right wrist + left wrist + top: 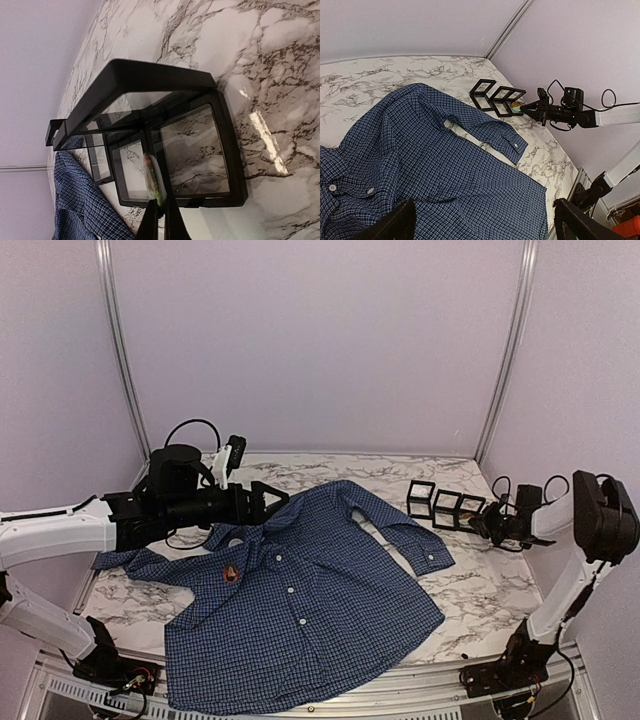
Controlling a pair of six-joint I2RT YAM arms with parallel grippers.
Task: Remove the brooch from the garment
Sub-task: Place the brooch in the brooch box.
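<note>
On a marble table [470,590], a dark blue checked shirt, the garment [300,610], lay spread flat, collar toward ten o'clock. A small orange-brown brooch [232,575] sat pinned to its chest at about eight o'clock, just below the collar. The left gripper [272,503] hovered over the collar, its claw spread fully wide and empty. At two o'clock the right gripper [478,521] was pinched tight on a small flat green-and-orange piece [151,182], held at a row of black display frames [445,505]; what that piece was could not be told. Doing the step well likely meant lowering the open claw squarely over the brooch, gripping only its body, and lifting gently so the cloth neither bunched nor tore.
</note>
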